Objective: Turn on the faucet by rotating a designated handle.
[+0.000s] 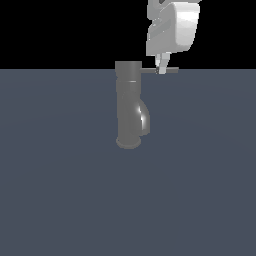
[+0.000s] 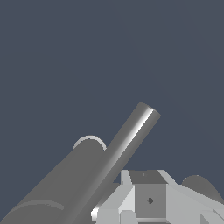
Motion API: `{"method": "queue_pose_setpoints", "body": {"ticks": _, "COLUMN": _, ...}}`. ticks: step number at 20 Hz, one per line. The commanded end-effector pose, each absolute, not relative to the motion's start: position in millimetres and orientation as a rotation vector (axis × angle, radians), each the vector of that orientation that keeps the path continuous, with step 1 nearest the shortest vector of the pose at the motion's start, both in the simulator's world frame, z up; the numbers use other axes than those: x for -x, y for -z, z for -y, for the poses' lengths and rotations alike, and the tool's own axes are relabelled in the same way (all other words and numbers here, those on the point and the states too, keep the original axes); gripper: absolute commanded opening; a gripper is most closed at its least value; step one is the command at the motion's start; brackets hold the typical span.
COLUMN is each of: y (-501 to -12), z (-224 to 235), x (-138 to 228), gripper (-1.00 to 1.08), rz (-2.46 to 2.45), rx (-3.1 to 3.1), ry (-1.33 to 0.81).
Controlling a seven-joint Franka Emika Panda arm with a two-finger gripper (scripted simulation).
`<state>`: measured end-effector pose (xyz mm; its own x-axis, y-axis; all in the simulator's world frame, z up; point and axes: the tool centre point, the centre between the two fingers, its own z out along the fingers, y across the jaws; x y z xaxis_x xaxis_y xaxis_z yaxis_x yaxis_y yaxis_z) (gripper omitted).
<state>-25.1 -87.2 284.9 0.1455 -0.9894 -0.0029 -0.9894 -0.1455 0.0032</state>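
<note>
Gripper [image 1: 161, 69] pointing down onto handle [image 1: 162, 71] beside faucet [image 1: 130, 105], finger spacing unclear

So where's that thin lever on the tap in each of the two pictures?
Exterior view: the handle sticks out from the faucet cap toward the exterior view's right, under the gripper.
Wrist view: the handle is the long bar running diagonally.
Shared landmark: the faucet body beside it.

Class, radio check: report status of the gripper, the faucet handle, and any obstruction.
Gripper down at the handle, fingers together at the lever; grip unclear. Faucet upright, handle pointing to exterior view's right. Nothing in the way.
</note>
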Motion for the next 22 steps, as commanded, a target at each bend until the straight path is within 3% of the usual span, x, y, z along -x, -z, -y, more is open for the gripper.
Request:
{"method": "queue_pose_setpoints", "body": {"ticks": 1, "y": -285, "z": 97, "x": 18, "gripper": -1.0, "rz": 2.065, "rx": -2.368, "ry": 0.001}}
{"method": "queue_pose_setpoints", "body": {"ticks": 22, "y": -285, "z": 134, "x": -25, "gripper": -1.0, "rz": 2.084, "rx": -2.351, "ry": 0.0}}
